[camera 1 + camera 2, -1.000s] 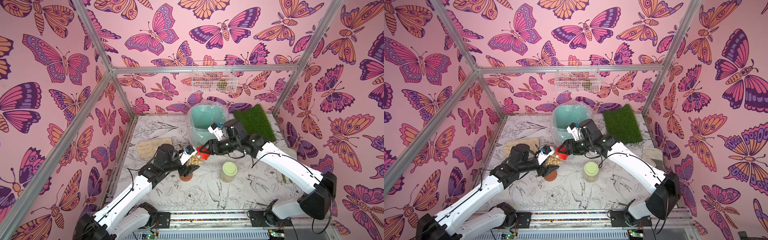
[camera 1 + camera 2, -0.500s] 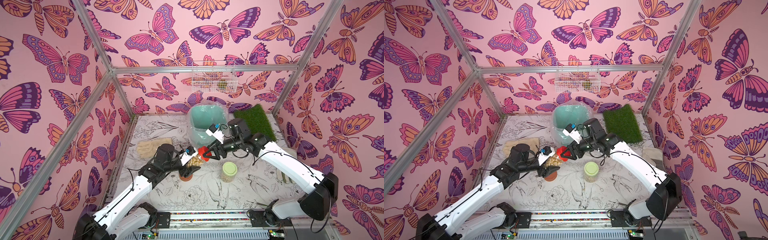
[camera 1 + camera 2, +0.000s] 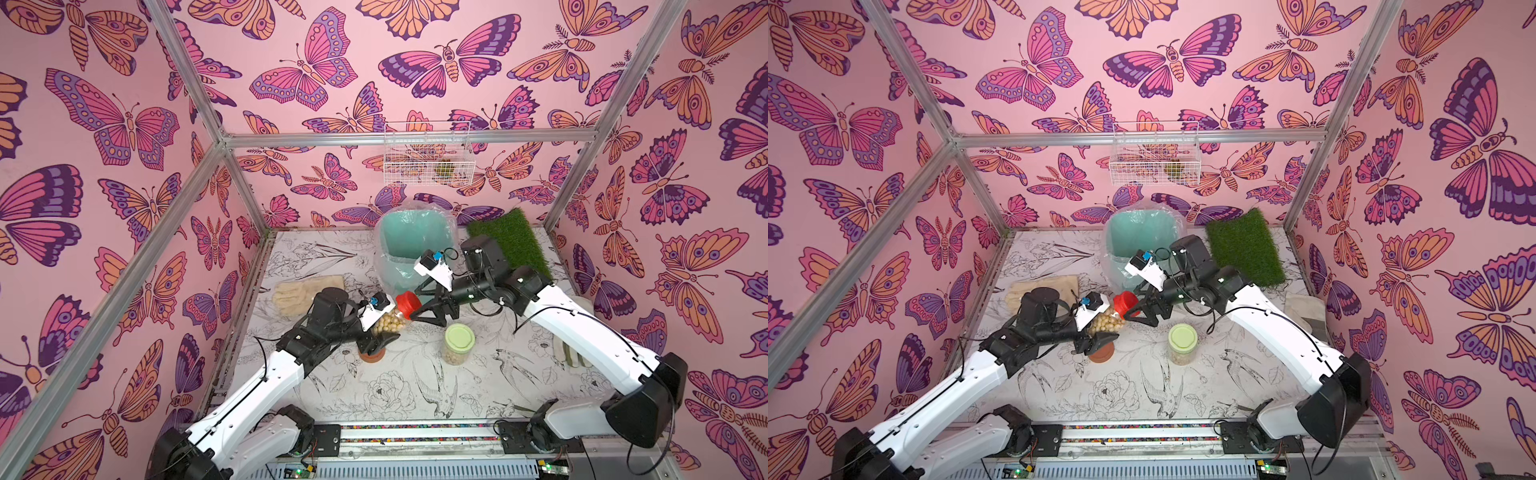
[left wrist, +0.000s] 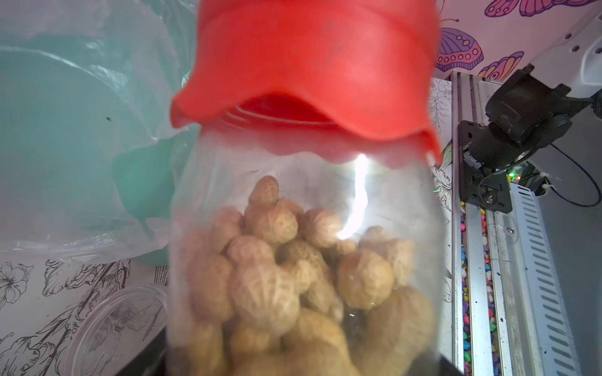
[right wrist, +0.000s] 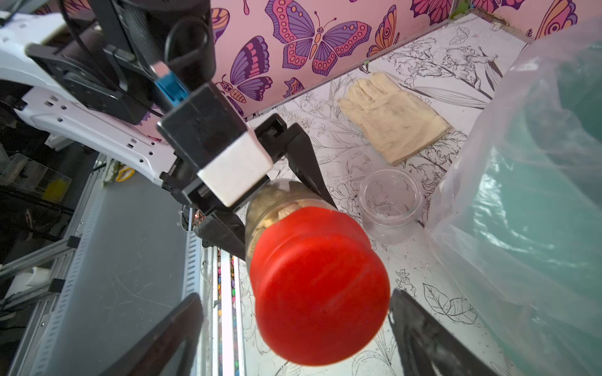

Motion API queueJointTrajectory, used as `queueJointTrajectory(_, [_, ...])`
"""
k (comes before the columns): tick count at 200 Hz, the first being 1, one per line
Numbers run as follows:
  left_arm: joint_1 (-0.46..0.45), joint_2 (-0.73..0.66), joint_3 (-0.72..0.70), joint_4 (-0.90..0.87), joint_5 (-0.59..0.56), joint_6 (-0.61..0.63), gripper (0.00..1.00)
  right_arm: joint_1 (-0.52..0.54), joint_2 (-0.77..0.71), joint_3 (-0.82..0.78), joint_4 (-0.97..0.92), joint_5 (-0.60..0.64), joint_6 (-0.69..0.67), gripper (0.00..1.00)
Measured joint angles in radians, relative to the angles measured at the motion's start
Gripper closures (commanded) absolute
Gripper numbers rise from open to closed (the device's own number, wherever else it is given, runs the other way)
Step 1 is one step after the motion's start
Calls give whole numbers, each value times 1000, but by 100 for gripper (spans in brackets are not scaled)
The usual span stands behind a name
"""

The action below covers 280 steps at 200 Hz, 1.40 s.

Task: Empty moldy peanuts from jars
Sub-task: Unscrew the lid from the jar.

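Note:
My left gripper (image 3: 384, 332) is shut on a clear jar (image 4: 303, 260) that is tilted above the table. Moldy peanuts (image 3: 386, 322) fill it, and its red lid (image 3: 408, 304) points at my right gripper (image 3: 422, 306). That gripper is open. Its fingers (image 5: 423, 335) flank the red lid (image 5: 321, 286) with a gap on each side. A jar with a pale green lid (image 3: 459, 338) stands upright on the table, peanuts inside. An empty, lidless jar (image 5: 389, 201) stands by the bin. A brown lid (image 3: 371, 355) shows under the left gripper.
The mint-green bin (image 3: 411, 241) with a plastic liner stands just behind both grippers. A grass mat (image 3: 511, 241) lies at the back right and a beige glove (image 3: 307, 291) at the left. A wire basket (image 3: 428, 158) hangs on the back wall.
My right gripper was shut on the red lid and has opened, so its fingers now stand apart from it. The left arm and its jar have stayed put.

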Motion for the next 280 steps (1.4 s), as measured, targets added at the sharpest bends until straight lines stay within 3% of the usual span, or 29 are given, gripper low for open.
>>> queueJointTrajectory(30, [0,-4,0,0,-7,-2,100,0,-41,0,37,13,103,1])
queueJointTrajectory(96, [0,-16,0,0,-30,-3,100,0,-29,60,-23,172,501,1])
queueJointTrajectory(135, [0,-16,0,0,-33,-3,100,11,-27,59,-32,220,642,1])
queueJointTrajectory(194, [0,-16,0,0,-34,-4,100,65,16,45,-30,239,724,0])
queueJointTrajectory(280, [0,-16,0,0,-42,-7,100,80,41,43,-19,238,747,21])
